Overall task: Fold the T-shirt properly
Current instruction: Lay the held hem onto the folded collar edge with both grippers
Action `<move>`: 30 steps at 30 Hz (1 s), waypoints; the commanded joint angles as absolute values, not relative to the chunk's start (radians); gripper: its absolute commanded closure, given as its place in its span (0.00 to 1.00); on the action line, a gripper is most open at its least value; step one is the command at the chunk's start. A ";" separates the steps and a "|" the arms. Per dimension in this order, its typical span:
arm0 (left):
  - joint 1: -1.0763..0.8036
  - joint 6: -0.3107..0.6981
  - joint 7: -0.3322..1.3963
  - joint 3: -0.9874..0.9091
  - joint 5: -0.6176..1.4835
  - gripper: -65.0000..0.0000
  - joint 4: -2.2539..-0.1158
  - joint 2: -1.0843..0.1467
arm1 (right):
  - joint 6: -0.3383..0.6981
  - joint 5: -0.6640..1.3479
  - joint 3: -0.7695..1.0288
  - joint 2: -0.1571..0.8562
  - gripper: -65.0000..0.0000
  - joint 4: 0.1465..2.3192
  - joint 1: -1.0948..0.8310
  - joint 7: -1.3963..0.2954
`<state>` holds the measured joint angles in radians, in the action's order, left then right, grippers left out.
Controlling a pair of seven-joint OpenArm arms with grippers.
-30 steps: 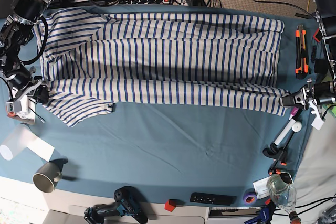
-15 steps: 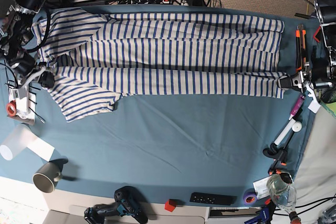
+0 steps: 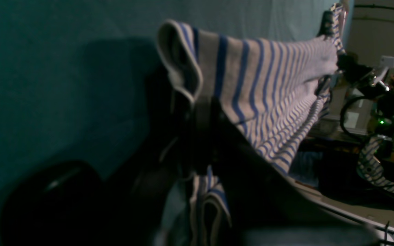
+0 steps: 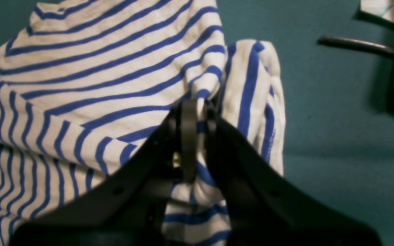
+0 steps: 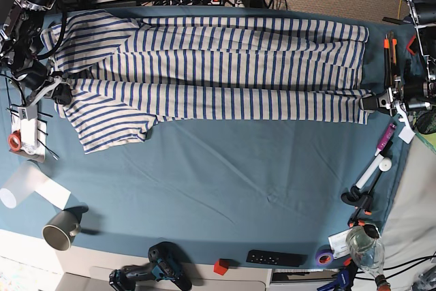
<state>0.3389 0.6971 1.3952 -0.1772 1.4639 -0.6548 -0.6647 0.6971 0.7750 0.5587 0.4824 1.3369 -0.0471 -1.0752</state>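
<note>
A: T-shirt (image 5: 218, 66) noted spread lengthwise along the far half of the bench (image 5: 225, 189), near long edge lifted and doubled toward the far edge. Judged light, limp, prone to sagging between holds; best taken at hem and shoulder corners.

B: Left gripper (image 5: 373, 102) seen clenched on the hem corner, right gripper (image 5: 60, 93) clenched on bunched shoulder cloth. Left fingers lost in shadow up close; no label made out.

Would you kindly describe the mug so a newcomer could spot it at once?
Start from the striped T-shirt spread across the blue table, then look toward the near left corner. The mug lies tipped there, just below a white cylinder; it is the only olive-grey cup.
</note>
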 commanded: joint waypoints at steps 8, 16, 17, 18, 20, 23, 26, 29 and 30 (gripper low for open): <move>0.357 0.698 1.396 -0.181 1.484 1.00 -0.667 -0.693 | 0.698 0.767 0.565 0.510 1.00 1.355 -0.036 -1.053; 0.357 0.698 1.396 -0.181 1.484 1.00 -0.669 -0.693 | 0.698 0.709 0.565 0.510 1.00 1.355 -0.036 -1.045; 0.357 0.698 1.396 -0.181 1.484 1.00 -0.669 -0.693 | 0.698 0.709 0.565 0.510 1.00 1.355 -0.036 -1.045; 0.357 0.698 1.396 -0.181 1.484 1.00 -0.669 -0.693 | 0.698 0.709 0.565 0.510 1.00 1.355 -0.036 -1.045; 0.357 0.698 1.396 -0.181 1.484 1.00 -0.670 -0.693 | 0.698 0.709 0.565 0.510 1.00 1.355 -0.036 -1.044; 0.357 0.698 1.396 -0.181 1.484 1.00 -0.682 -0.693 | 0.698 0.709 0.565 0.510 1.00 1.355 -0.036 -1.044; 0.357 0.698 1.396 -0.181 1.484 1.00 -0.713 -0.693 | 0.698 0.709 0.565 0.510 1.00 1.355 -0.036 -1.044; 0.357 0.698 1.396 -0.181 1.484 1.00 -0.754 -0.693 | 0.698 0.709 0.565 0.509 1.00 1.355 -0.036 -1.044; 0.357 0.698 1.396 -0.181 1.484 1.00 -0.765 -0.693 | 0.698 0.709 0.565 0.509 1.00 1.355 -0.036 -1.044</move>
